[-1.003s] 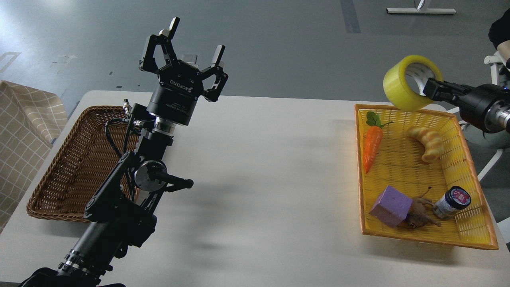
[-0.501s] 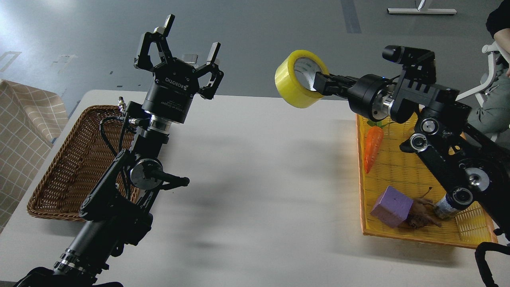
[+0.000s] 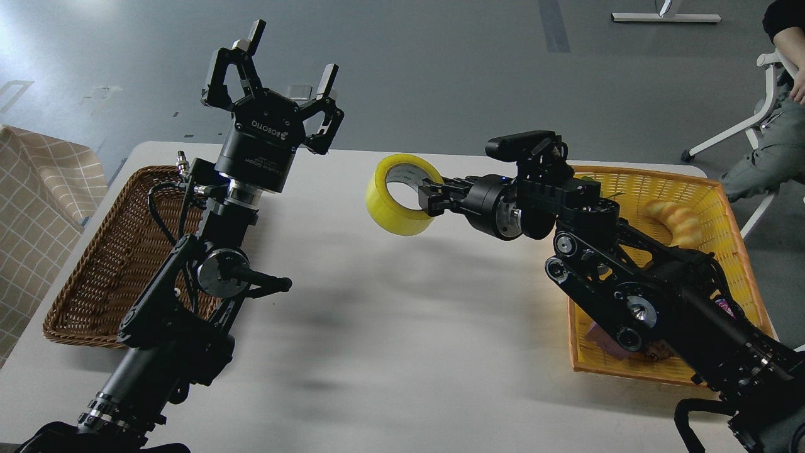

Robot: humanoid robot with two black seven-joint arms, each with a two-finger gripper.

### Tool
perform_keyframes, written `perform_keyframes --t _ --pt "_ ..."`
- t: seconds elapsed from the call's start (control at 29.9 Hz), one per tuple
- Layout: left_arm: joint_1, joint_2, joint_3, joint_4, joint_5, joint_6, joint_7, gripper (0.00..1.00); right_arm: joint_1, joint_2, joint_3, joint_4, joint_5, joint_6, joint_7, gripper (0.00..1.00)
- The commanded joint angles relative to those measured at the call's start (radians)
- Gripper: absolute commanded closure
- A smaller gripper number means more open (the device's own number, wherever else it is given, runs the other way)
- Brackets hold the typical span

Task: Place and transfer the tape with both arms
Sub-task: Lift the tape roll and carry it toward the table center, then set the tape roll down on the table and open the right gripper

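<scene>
The right gripper [image 3: 427, 196] holds the tape [image 3: 402, 194] in the air above the desk [image 3: 402, 314], its jaws pinching the ring's wall (one inside the core). The left gripper [image 3: 284, 60] points upward beside the brown basket [image 3: 107, 264], jaws spread, holding nothing.
</scene>
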Motion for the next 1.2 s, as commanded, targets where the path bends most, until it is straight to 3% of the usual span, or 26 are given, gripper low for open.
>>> perform_keyframes --t 0.0,1.17 --pt "0.000 0.000 -0.006 0.000 -0.001 0.000 0.000 0.02 -0.005 0.021 -0.031 -0.024 -0.003 0.000 0.000 0.92" --pt "0.003 0.008 -0.027 -0.002 -0.001 0.000 0.000 0.02 -0.003 0.037 -0.173 -0.213 -0.083 0.000 0.008 0.91"
